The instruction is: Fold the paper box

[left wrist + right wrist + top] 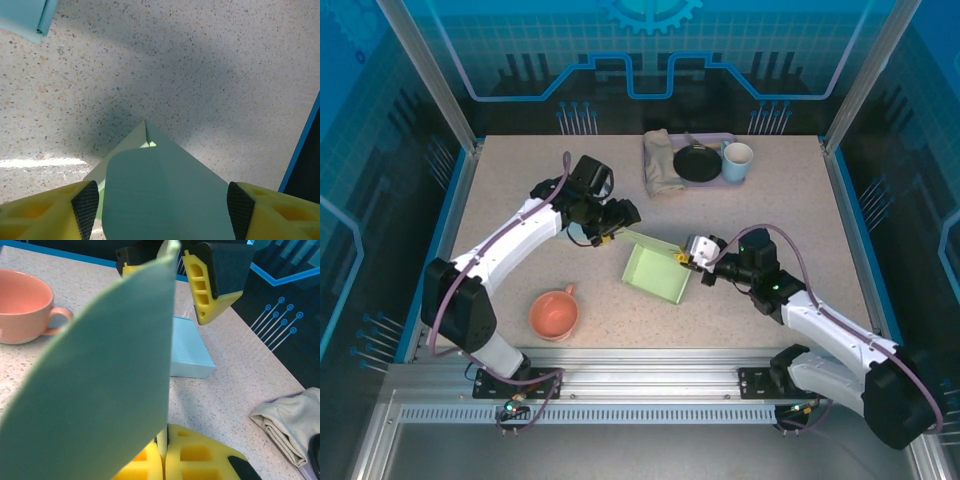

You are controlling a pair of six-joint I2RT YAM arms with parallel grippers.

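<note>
The green paper box (658, 272) is held open-topped above mid-table, partly folded. My right gripper (686, 258) is shut on its right wall; in the right wrist view the yellow fingers (200, 455) pinch the thin paper edge, and a green flap (105, 385) rises in front of the lens. My left gripper (608, 232) is at the box's far-left corner. In the left wrist view it is open, its black pads (85, 210) standing either side of a rounded green flap (165, 195) that lies between them.
A pink cup (554, 313) stands at the near left. At the back are a folded cloth (663, 162), a black plate (697, 163) and a light-blue mug (737, 160) on a purple tray (720, 137). A small light-blue box (190, 350) lies left of the green box.
</note>
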